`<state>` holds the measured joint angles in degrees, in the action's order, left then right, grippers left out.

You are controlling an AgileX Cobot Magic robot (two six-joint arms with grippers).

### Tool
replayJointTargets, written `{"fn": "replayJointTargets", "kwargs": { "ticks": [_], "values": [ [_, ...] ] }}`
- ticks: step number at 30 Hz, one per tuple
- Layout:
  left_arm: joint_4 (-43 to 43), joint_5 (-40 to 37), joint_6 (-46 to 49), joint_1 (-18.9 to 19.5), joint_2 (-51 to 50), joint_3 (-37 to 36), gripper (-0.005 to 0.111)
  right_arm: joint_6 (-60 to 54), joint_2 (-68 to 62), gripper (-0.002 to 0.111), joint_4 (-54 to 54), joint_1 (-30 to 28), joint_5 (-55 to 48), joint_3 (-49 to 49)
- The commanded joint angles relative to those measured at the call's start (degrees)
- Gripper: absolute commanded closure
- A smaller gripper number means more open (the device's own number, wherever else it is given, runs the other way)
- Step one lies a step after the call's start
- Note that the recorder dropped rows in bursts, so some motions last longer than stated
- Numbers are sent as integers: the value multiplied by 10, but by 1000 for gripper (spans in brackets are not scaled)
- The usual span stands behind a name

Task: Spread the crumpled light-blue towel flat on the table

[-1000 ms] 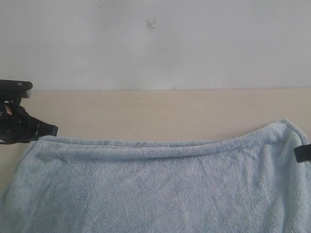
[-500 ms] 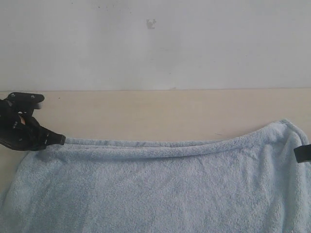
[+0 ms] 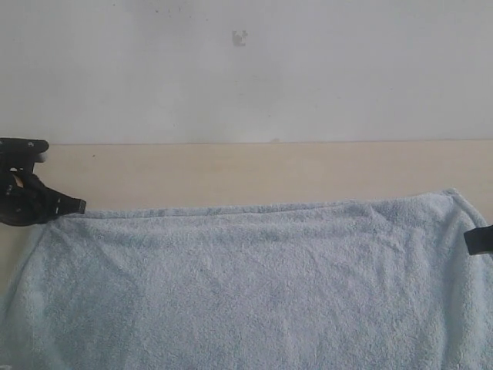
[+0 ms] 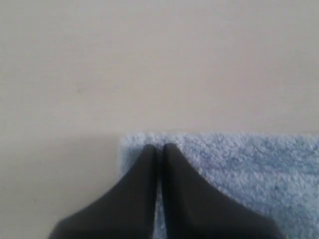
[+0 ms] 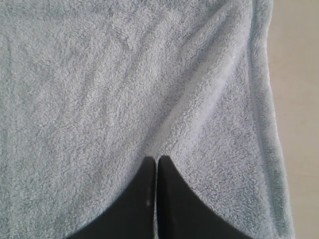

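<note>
The light-blue towel [image 3: 254, 285] lies spread wide over the near part of the beige table [image 3: 254, 173], its far hem almost straight. My left gripper [image 3: 79, 206] sits at the towel's far left corner. In the left wrist view it [image 4: 158, 147] is shut, with a thin strip of towel [image 4: 249, 164] showing in the slit between its fingers. My right gripper [image 3: 470, 240] pokes in at the right edge. In the right wrist view it [image 5: 157, 158] is shut on the towel [image 5: 99, 89], and creases fan out from its tips. A bit of a white label shows at the bottom left corner of the exterior view.
Bare table runs behind the towel up to a white wall [image 3: 246, 69]. A strip of table [image 5: 299, 99] shows beside the towel's side hem in the right wrist view. The towel's near part runs out of the exterior view.
The rolled fold along the far hem has opened out, and the hem now lies straight and flatter. My left gripper swung right, then back left with the corner. The right gripper barely moved.
</note>
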<state>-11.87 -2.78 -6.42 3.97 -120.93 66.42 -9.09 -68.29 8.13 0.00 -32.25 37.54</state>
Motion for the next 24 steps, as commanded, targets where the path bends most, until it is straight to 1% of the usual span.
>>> {"fn": "replayJointTargets", "kwargs": {
  "ticks": [1,3,6,11,15,16,18,20,24],
  "values": [
    [-1,-42,16,1,-26,51,103,-6,4,108,3,0,5,-2],
    [4,-66,16,1,-29,66,103,-6,4,108,3,0,8,-2],
    [9,-65,16,1,-15,69,103,-6,4,108,3,0,14,-2],
    [22,-63,16,1,30,69,103,-6,4,108,4,0,16,-2],
    [25,-80,16,1,74,69,103,-6,4,108,4,0,18,-2],
    [30,-86,16,1,83,67,103,-6,4,108,4,0,24,-2],
    [42,-96,16,1,94,62,103,-6,1,108,-10,-1,69,-1],
    [46,-108,16,0,100,58,103,5,-14,108,-31,-8,95,21],
    [50,-105,19,-8,103,34,103,11,-110,108,-45,-31,43,119]
  ]
}}
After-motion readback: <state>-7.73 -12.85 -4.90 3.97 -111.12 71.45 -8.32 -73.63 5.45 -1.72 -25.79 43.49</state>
